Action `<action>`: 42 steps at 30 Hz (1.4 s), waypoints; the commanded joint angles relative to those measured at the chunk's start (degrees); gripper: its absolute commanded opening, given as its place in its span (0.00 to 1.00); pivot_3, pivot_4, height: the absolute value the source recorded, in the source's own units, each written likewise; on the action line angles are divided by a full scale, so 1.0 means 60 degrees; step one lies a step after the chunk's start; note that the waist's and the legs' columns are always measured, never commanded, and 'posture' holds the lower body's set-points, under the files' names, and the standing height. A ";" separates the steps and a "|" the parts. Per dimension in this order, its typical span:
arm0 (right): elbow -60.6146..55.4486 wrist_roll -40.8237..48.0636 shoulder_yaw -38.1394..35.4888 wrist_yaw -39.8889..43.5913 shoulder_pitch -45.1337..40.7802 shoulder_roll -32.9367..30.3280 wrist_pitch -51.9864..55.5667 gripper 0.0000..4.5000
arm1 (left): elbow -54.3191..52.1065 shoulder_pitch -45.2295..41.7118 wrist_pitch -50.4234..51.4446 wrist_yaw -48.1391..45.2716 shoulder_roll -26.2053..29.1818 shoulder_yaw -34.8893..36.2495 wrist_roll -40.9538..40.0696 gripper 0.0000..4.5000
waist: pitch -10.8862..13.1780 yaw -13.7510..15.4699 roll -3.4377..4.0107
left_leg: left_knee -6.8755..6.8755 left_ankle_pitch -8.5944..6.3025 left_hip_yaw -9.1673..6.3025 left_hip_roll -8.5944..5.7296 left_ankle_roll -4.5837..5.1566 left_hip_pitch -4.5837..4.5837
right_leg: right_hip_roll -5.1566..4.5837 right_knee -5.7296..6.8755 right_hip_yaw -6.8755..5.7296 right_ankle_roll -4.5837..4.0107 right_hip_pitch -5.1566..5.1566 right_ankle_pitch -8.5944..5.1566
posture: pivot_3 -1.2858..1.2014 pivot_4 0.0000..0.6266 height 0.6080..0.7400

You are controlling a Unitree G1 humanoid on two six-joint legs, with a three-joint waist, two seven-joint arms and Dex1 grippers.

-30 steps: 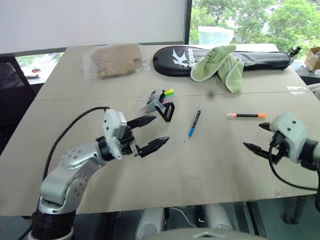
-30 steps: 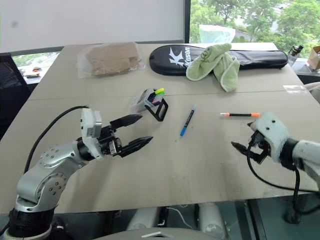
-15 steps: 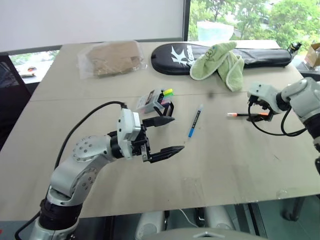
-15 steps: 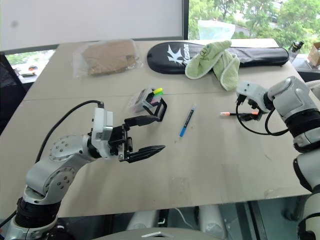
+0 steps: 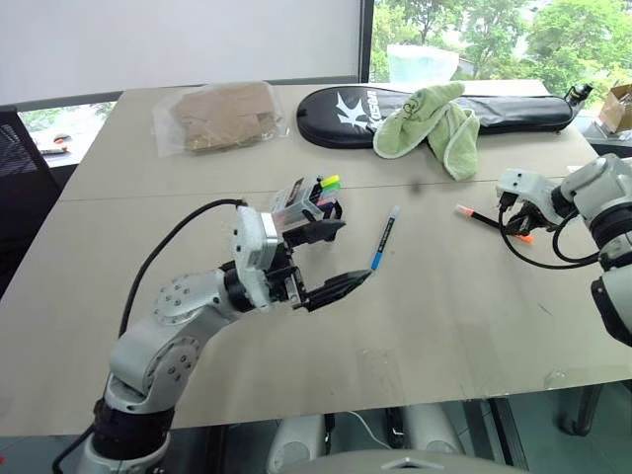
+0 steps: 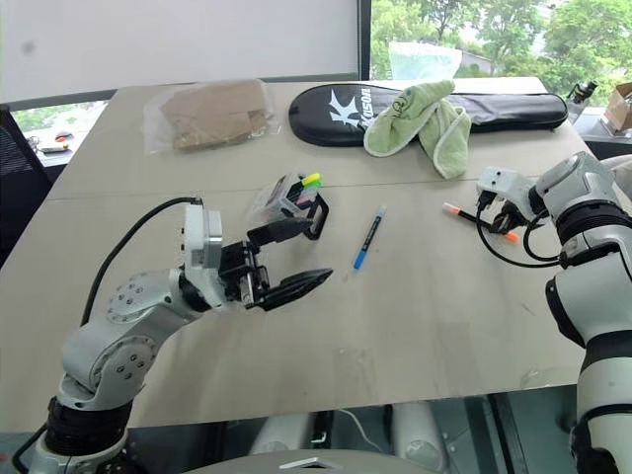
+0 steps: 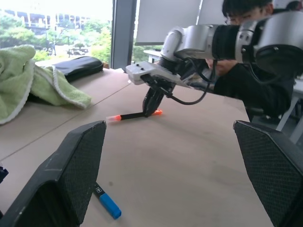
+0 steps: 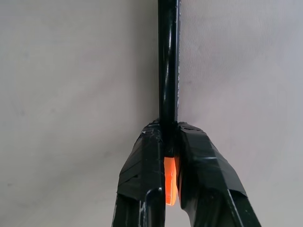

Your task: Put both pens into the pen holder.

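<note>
Gripping the orange pen (image 8: 168,90) near one end, my right gripper (image 8: 169,137) is closed on it, right of the pen holder (image 5: 306,201). My left gripper (image 5: 331,259) hangs wide open just before the holder, with the blue pen (image 5: 384,239) between both grippers.

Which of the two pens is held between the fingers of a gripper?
The orange-ended pen, pinched near one end by the shut right gripper. The blue-ended pen lies free on the table, untouched.

Racket bag (image 5: 494,111), green towel (image 5: 434,123), packet (image 5: 222,117)
</note>
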 commanded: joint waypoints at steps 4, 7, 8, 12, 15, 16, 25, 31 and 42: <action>-0.9012 0.3998 -0.3944 0.0927 0.2592 -0.1008 0.7660 0.03 | 0.0429 -0.1165 0.2601 0.3337 -0.0447 0.0543 -0.3832 1.00 | 0.0003 0.0059 0.0017 | -0.0002 -0.0003 -0.0046 0.0008 0.0002 -0.0020 | -0.0013 0.0007 -0.0018 0.0003 -0.0007 0.0002 | 0.52 0.24 1.00; -1.3682 0.5228 -0.6046 -0.0166 0.3971 0.0114 1.1207 0.03 | 0.1061 -0.1670 0.2796 0.4405 -0.0992 0.0644 -0.5068 1.00 | -0.0003 0.0074 0.0025 | -0.0010 -0.0005 -0.0100 0.0009 -0.0002 -0.0029 | -0.0010 0.0013 -0.0046 0.0004 -0.0007 0.0002 | 0.52 0.24 1.00; -1.4868 0.5498 -0.6500 -0.0631 0.4348 0.0664 1.1858 0.03 | 0.1254 -0.1865 0.2796 0.4637 -0.1175 0.0667 -0.5414 1.00 | -0.0003 0.0077 0.0025 | -0.0010 -0.0005 -0.0123 0.0007 -0.0003 -0.0033 | -0.0006 0.0016 -0.0056 0.0003 -0.0006 0.0001 | 0.52 0.24 1.00; -1.7379 0.6511 -0.7233 -0.2373 0.5457 0.2279 1.2301 0.03 | 0.1936 -0.2484 0.2886 0.5133 -0.1500 0.0667 -0.6158 1.00 | -0.0005 0.0218 0.0025 | -0.0003 -0.0002 -0.0149 -0.0012 -0.0007 -0.0027 | 0.0010 0.0026 -0.0092 -0.0001 0.0004 0.0001 | 0.52 0.24 1.00; -1.8351 0.7271 -0.7332 -0.3601 0.5945 0.3326 1.2301 0.03 | 0.2412 -0.2950 0.3084 0.4908 -0.1487 0.0499 -0.6271 1.00 | -0.0004 0.0226 0.0025 | 0.0020 0.0004 -0.0139 -0.0028 -0.0015 -0.0018 | 0.0006 0.0015 -0.0082 -0.0001 0.0027 0.0000 | 0.52 0.24 1.00; -1.8546 0.7539 -0.7327 -0.3977 0.6075 0.3546 1.2301 0.00 | 0.2573 -0.3110 0.3161 0.4828 -0.1497 0.0457 -0.6341 0.88 | -0.0004 0.0221 0.0025 | 0.0021 0.0005 -0.0138 -0.0036 -0.0013 -0.0011 | 0.0006 0.0010 -0.0077 -0.0002 0.0038 0.0000 | 0.52 0.24 1.00; -1.8832 0.9578 -0.7424 -0.6338 0.6236 0.4192 1.2301 0.00 | 0.3011 -0.3682 0.3791 0.4045 -0.1354 0.0236 -0.6092 0.01 | -0.0004 0.0196 0.0025 | 0.0023 0.0008 -0.0161 -0.0079 -0.0016 0.0006 | 0.0011 0.0011 -0.0077 -0.0010 0.0055 -0.0007 | 0.52 0.24 1.00; -1.9363 1.0023 -0.7714 -0.6732 0.6564 0.3672 1.1825 0.20 | 0.3143 -0.4079 0.3537 0.3517 -0.0974 0.0563 -0.5293 0.00 | -0.0004 0.0207 0.0025 | 0.0012 0.0009 -0.0160 -0.0081 -0.0016 0.0004 | 0.0009 0.0003 -0.0078 -0.0018 0.0054 -0.0014 | 0.52 0.24 1.00; -1.9960 0.9209 -0.8356 -0.5552 0.9238 0.1035 0.6957 0.96 | 0.3471 -0.6236 0.2137 0.1570 0.0998 0.0321 -0.1443 0.00 | 0.0003 0.0136 0.0012 | -0.0004 0.0007 -0.0152 -0.0078 -0.0014 0.0008 | 0.0019 -0.0014 -0.0071 -0.0001 0.0054 -0.0017 | 0.52 0.24 1.00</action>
